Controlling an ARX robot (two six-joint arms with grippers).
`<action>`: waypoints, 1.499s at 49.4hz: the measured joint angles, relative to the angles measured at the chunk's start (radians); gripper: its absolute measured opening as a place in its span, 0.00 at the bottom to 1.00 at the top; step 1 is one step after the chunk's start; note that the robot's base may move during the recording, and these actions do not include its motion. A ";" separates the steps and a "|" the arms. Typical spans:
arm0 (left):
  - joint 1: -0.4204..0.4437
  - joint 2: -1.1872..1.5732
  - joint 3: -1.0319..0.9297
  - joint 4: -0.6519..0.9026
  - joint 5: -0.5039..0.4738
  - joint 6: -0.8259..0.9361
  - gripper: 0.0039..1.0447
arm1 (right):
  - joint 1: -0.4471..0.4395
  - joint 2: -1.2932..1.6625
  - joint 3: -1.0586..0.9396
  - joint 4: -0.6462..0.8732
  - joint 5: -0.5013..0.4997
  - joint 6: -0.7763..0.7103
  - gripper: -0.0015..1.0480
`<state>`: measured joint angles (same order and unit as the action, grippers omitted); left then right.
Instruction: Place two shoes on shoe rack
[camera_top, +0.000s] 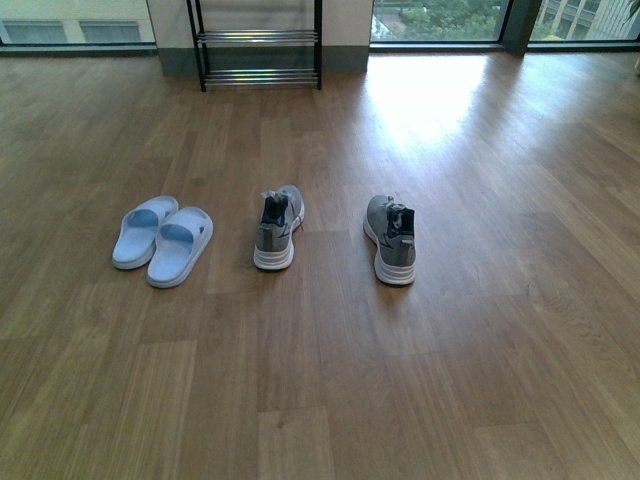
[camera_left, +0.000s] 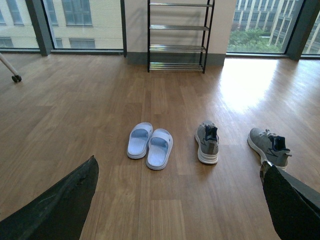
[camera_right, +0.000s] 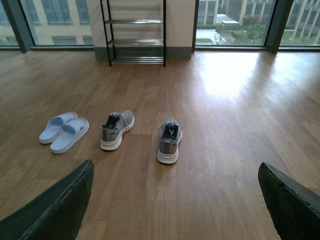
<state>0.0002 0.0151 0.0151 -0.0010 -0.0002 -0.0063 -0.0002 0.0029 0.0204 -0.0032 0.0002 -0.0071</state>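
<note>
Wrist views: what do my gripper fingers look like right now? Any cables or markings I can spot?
Both wrist views show the same thing: the left gripper and right gripper each have two broad, matte, near-black fingers tapering to blunt tips. No cables, labels or markings show on them. The front view shows neither arm.

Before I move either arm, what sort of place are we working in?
Likely an entry area or open room in a multi-storey building: a wood-plank floor, tall windows looking out on other buildings, and a shoe rack standing against the wall.
</note>
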 joint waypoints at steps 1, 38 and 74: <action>0.000 0.000 0.000 0.000 0.000 0.000 0.91 | 0.000 0.000 0.000 0.000 0.000 0.000 0.91; 0.000 0.000 0.000 0.000 0.000 0.000 0.91 | 0.000 0.000 0.000 0.000 0.000 0.000 0.91; 0.000 0.000 0.000 0.000 0.000 0.000 0.91 | 0.000 0.000 0.000 0.000 0.000 0.000 0.91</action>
<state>0.0002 0.0151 0.0151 -0.0010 0.0002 -0.0063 -0.0002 0.0029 0.0204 -0.0032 0.0002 -0.0071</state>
